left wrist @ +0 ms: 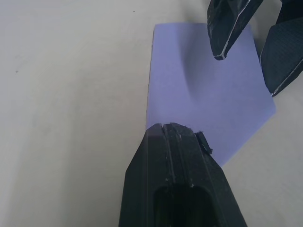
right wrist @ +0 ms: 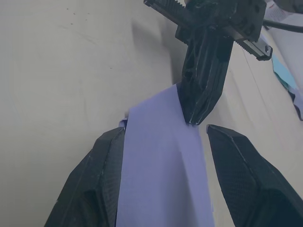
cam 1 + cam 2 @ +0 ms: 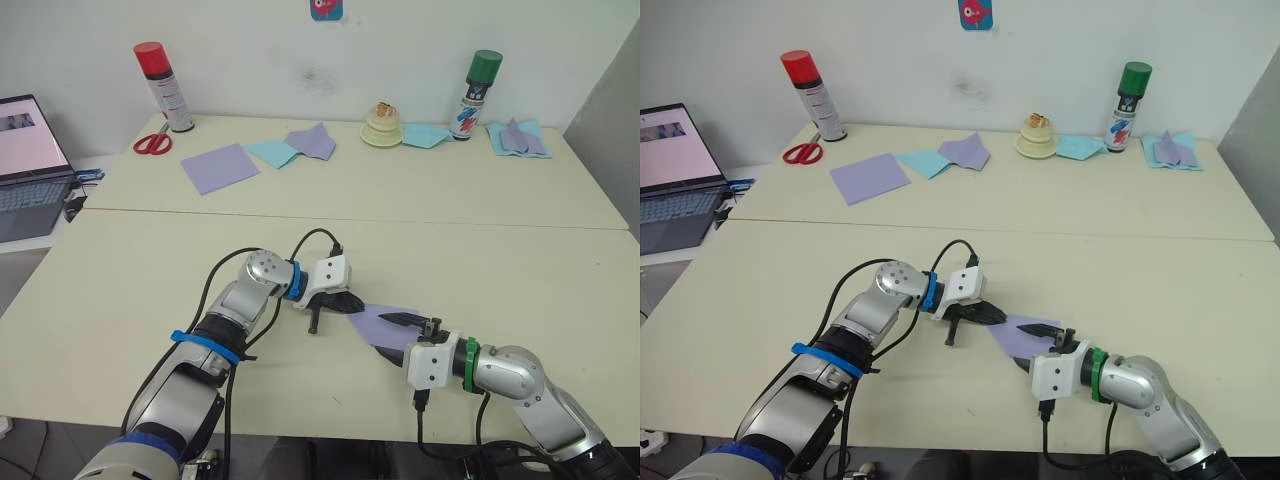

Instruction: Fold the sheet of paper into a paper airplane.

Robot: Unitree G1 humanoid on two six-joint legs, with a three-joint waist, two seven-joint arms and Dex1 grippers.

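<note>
Right wrist view. We see the sheet of paper [image 2: 163, 161], lavender and folded, lying on the pale table [image 2: 57, 71] between the two black fingers [image 2: 90, 189] of the right gripper [image 2: 163, 182], which stand apart on either side of it. The left gripper [image 2: 196, 116] comes in from the far side, its fingers together and their tips touching the paper's far edge.

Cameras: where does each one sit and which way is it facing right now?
Left and right eye views: on the head, looking forward and down at the table; both arms show, meeting at the sheet of paper.
Left wrist view: along the shut left gripper onto the sheet; the right gripper shows too.
Right wrist view: along the open right gripper onto the same sheet, facing the left gripper.
</note>
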